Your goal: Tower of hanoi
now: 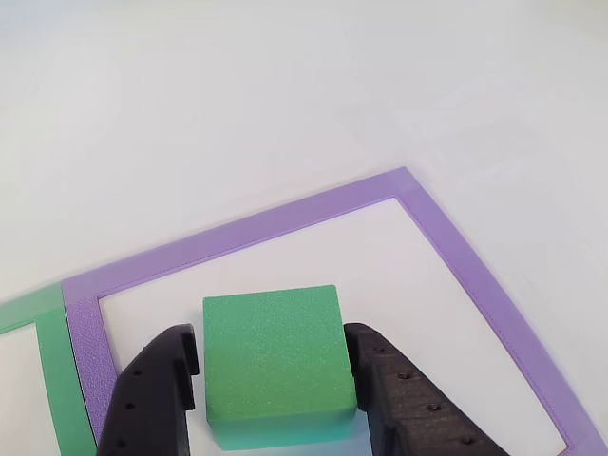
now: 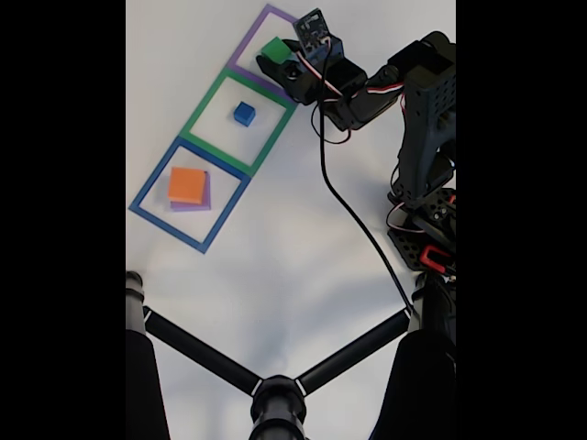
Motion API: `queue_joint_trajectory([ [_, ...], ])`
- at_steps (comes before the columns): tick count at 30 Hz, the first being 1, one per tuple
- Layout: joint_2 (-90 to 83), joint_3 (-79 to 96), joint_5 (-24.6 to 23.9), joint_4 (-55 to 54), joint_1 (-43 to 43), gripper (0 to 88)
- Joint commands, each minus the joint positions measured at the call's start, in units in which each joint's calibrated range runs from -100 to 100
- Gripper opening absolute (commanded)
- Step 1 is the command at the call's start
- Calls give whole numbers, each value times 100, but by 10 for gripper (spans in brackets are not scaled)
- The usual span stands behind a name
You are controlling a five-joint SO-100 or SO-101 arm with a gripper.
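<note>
In the close view from the arm, a square matte green foam block [image 1: 275,356] sits low in the centre of the frame, directly between the two black fingers of the gripper [image 1: 275,380]. One finger [image 1: 157,394] flanks its left face and the other its right face. Whether the pads press the foam or merely stand beside it cannot be told, though they look to be touching or nearly so. The block lies inside the purple tape square outline [image 1: 285,218], near its middle.

In the fixed view, the green block [image 2: 273,49] and gripper [image 2: 275,57] are at the top centre, inside the purple outline [image 2: 246,41]. Below it, the small blue foam block [image 2: 243,114] rests in the green tape outline [image 2: 202,108]. Lower left, the orange foam block [image 2: 187,184] lies on the larger purple foam block [image 2: 204,203] in the blue tape outline [image 2: 147,194].

The green block seems either just placed or about to be lifted; the blue block lies down-left along the row.
</note>
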Motion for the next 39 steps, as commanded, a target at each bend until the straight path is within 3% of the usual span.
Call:
queue_joint_trajectory([
  [1, -90, 13, 0, -150, -60, 120],
  [13, -499, 68, 0, 109, -182, 64],
  [21, -2334, 40, 0, 2059, -525, 50],
  [30, -4626, -950, 0, 5896, -998, 44],
  [39, -5315, -4457, 0, 10971, -1730, 44],
])
